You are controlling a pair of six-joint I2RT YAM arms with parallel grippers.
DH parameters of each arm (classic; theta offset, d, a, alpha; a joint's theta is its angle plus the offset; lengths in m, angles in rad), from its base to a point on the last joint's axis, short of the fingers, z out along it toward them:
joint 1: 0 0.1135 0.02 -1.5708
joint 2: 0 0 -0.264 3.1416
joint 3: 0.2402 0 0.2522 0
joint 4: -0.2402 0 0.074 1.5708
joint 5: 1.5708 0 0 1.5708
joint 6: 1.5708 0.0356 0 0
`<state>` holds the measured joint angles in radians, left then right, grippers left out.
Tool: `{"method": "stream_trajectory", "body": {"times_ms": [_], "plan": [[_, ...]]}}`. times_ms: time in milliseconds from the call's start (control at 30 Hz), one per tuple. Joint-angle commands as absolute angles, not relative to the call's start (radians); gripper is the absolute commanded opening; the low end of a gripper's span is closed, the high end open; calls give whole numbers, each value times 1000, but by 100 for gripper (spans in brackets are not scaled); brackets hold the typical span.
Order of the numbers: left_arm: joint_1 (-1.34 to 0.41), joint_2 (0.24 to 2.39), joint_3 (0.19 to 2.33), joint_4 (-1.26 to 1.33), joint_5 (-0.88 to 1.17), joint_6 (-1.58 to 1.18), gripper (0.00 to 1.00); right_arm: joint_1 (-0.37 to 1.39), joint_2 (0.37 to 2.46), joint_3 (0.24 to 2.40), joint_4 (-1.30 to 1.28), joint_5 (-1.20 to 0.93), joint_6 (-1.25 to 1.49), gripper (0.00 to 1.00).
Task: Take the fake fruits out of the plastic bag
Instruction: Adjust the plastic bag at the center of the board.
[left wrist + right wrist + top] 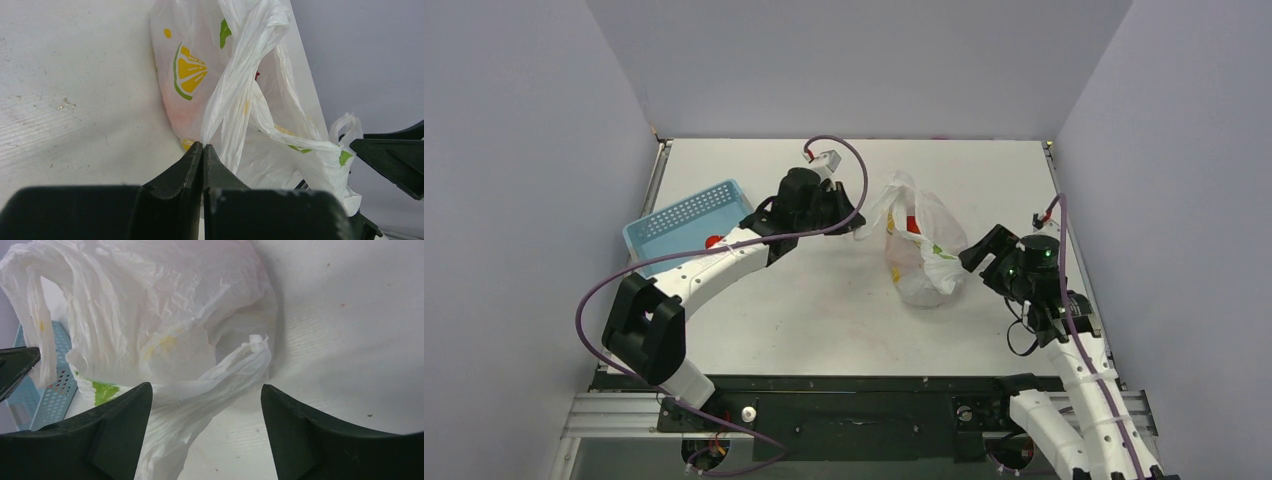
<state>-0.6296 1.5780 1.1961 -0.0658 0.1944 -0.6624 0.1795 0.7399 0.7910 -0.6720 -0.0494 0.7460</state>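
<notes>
White tabletop (824, 310) between pale grey walls carries a thin, crinkled translucent white plastic bag (921, 245) with green and yellow prints, right of centre in the top view, a red fake fruit (911, 222) showing faintly through its skin. On its left the left gripper (203, 150) is clamped tight on one twisted handle loop, while at lower right the right gripper (206, 390) stands wide apart with the other loop lying unpinched between its jaws. A blue perforated plastic basket (686, 222) sits at upper left, well apart from the bag
</notes>
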Motion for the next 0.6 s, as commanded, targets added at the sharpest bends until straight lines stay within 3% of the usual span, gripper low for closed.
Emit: {"method": "stream_trajectory", "body": {"times_ms": [0,100,167,400,433,567], "plan": [[-640,1541,1260,-78,211,-628,0,107,808,742,-526,-292,789,75],[-652,1545,1277,-101,210,-614,0,93,821,731,-495,-286,788,73],[-662,1549,1295,-129,197,-595,0,89,832,727,-468,-266,779,66],[-683,1585,1417,-266,119,-509,0,109,796,756,-399,-197,659,17],[-683,1599,1432,-282,108,-500,0,114,787,771,-396,-177,648,5],[-682,1651,1553,-384,-1,-429,0,175,731,837,-420,-87,608,0]]}}
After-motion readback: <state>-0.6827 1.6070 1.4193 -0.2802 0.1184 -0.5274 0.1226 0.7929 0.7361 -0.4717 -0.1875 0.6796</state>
